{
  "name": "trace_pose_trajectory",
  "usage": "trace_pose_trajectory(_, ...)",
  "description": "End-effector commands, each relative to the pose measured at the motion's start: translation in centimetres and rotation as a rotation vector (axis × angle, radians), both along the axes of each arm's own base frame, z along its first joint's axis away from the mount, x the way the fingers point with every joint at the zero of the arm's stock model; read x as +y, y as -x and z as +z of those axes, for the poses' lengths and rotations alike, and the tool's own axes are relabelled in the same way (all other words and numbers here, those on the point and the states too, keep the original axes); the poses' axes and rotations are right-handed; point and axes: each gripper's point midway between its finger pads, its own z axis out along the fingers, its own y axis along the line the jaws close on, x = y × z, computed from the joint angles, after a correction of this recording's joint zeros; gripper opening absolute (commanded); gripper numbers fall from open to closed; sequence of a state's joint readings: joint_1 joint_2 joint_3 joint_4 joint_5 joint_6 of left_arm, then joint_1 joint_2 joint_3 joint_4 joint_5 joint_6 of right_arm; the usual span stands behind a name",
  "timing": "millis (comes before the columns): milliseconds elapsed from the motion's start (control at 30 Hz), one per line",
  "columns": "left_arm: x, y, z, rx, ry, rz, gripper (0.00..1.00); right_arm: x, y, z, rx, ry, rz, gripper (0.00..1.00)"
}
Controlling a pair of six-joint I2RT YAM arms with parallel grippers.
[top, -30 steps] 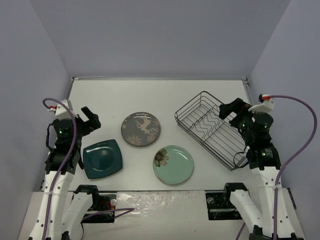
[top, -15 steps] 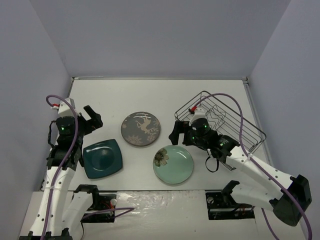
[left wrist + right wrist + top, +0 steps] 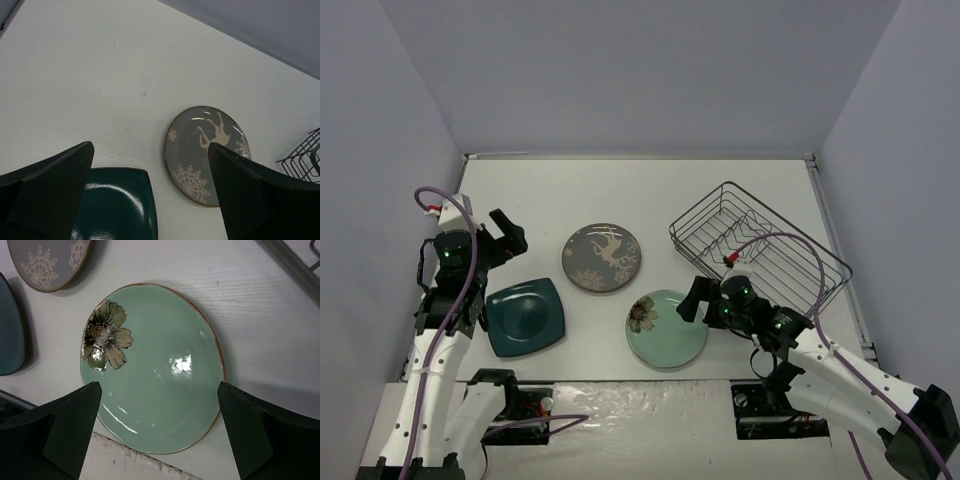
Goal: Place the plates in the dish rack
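The mint-green plate (image 3: 666,328) with a brown flower lies flat near the front edge; it also shows in the right wrist view (image 3: 155,370). My right gripper (image 3: 701,304) (image 3: 159,385) is open and empty, hovering over that plate's right side. The grey-brown deer plate (image 3: 601,258) (image 3: 207,155) lies at the centre. The square dark teal plate (image 3: 525,318) (image 3: 115,205) lies at the left. My left gripper (image 3: 507,232) (image 3: 150,146) is open and empty, above the table just behind the teal plate. The black wire dish rack (image 3: 760,258) stands empty at the right.
Grey walls enclose the table on three sides. The rack's corner (image 3: 302,160) shows at the right of the left wrist view. The table's rough front edge (image 3: 130,460) runs just below the mint plate. The right arm's cable (image 3: 790,245) loops over the rack.
My right arm has swung from beside the rack to the left and forward, and now hovers over the mint-green plate. My left gripper has barely moved. The plates have not moved.
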State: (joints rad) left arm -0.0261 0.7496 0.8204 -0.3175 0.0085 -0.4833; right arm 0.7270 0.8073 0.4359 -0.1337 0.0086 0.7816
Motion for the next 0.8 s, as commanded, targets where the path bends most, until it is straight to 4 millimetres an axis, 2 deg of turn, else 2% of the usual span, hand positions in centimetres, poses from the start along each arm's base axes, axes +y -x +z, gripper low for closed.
trace_pose_trajectory(0,-0.7,-1.2,1.4,-0.050,0.025,-0.026,0.97,0.5,1.3,-1.3,0.077,-0.096,-0.029,1.00)
trace_pose_trajectory(133,-0.8,-1.4,1.3,-0.045,0.028,-0.030,0.97,-0.2,2.1,-3.0,0.132,-0.100,-0.062,1.00)
trace_pose_trajectory(367,-0.8,-1.4,1.3,-0.048,0.030,-0.033,0.97,-0.6,3.0,-4.5,0.167,-0.150,-0.092,1.00)
trace_pose_trajectory(500,-0.9,-1.4,1.3,-0.046,0.031,-0.036,0.97,-0.1,3.3,-5.0,0.183,-0.179,-0.072,0.99)
trace_pose_trajectory(667,-0.8,-1.2,1.3,-0.046,0.029,-0.030,0.97,0.5,3.5,-6.2,0.205,-0.197,-0.058,0.93)
trace_pose_trajectory(767,-0.7,-1.1,1.4,-0.048,0.029,-0.027,0.97,0.8,3.6,-6.8,0.221,-0.205,-0.052,0.83)
